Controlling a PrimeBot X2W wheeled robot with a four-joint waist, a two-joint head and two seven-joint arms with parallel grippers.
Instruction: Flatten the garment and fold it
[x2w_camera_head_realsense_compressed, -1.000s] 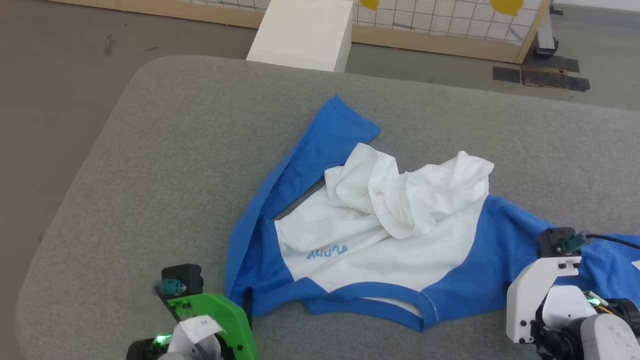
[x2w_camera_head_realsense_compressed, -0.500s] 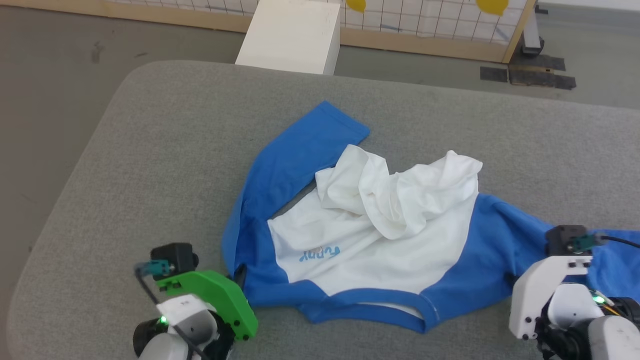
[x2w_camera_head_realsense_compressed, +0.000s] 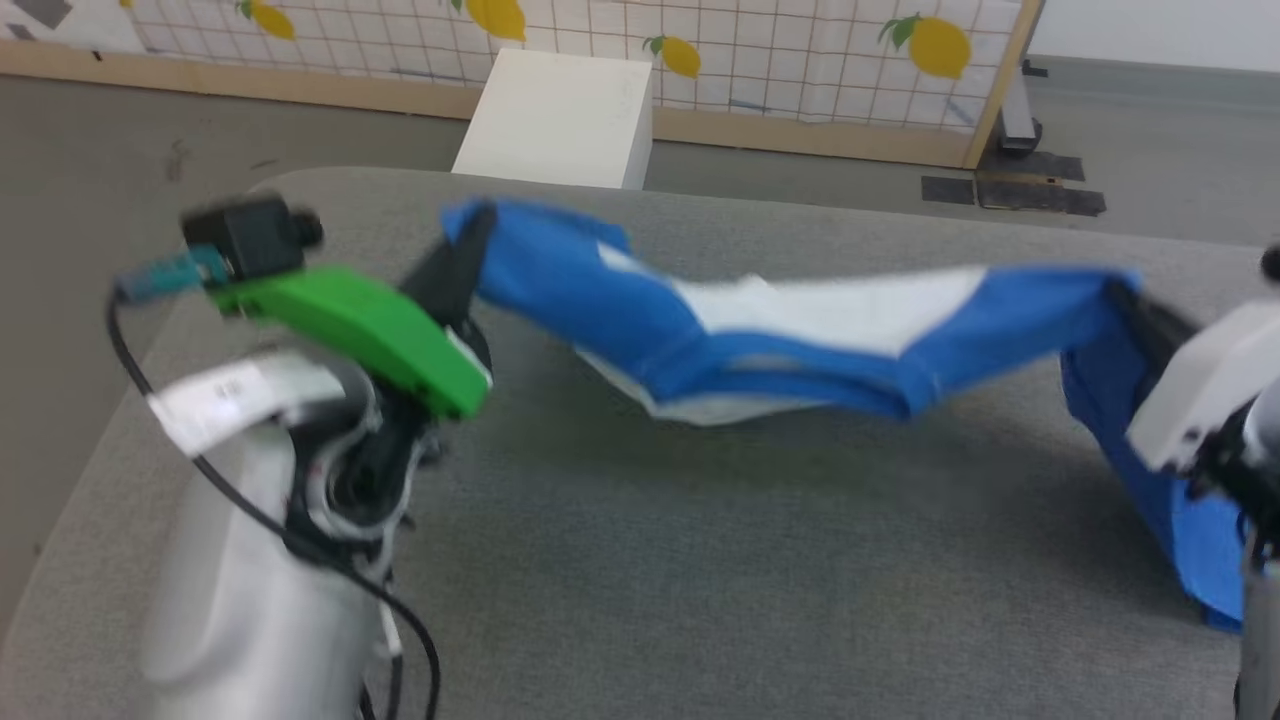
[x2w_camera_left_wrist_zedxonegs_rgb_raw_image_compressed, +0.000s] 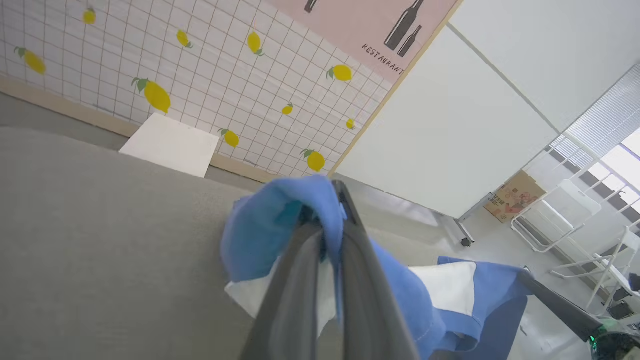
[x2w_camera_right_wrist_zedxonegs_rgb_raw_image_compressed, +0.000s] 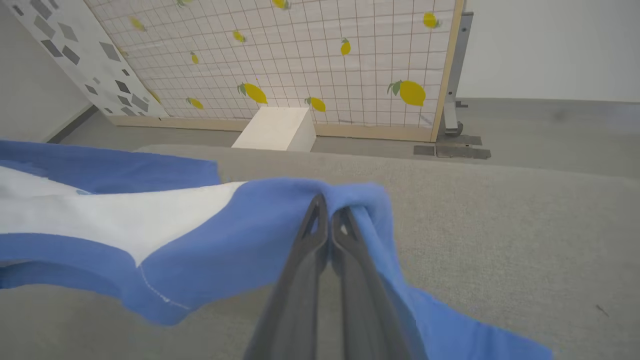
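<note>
Grey padded tabletop (x2w_camera_head_realsense_compressed: 700, 600): takes up most of the head view, with a rounded corner at the far left.

Lemon-print grid partition (x2w_camera_head_realsense_compressed: 800, 60): stands on the floor beyond the table, framed in pale wood along the base and the right post.

T-shirt (x2w_camera_head_realsense_compressed: 800, 330), white body with royal-blue sleeves and shoulders: strung in the air between the two grippers, above the far half of the table. Sags in the middle over a soft shadow on the cloth surface. Blue collar edge droops lowest, with white body cloth showing above and behind it. One blue part hangs down past the right gripper at the view's right edge. Blurred in the head view. Also seen in the left wrist view (x2w_camera_left_wrist_zedxonegs_rgb_raw_image_compressed: 270, 235) and the right wrist view (x2w_camera_right_wrist_zedxonegs_rgb_raw_image_compressed: 240, 235).

White box (x2w_camera_head_realsense_compressed: 555, 120): sits on the floor between the table's far edge and the partition.

Left gripper (x2w_camera_head_realsense_compressed: 470, 225), green-cased wrist: raised at the shirt's left end. In its own wrist view (x2w_camera_left_wrist_zedxonegs_rgb_raw_image_compressed: 327, 210), dark fingers pressed together on a bunch of blue cloth.

Right gripper (x2w_camera_head_realsense_compressed: 1140, 305), white-cased wrist: raised at the shirt's right end. In its own wrist view (x2w_camera_right_wrist_zedxonegs_rgb_raw_image_compressed: 330, 210), fingers likewise pinched tight on a fold of blue cloth.
</note>
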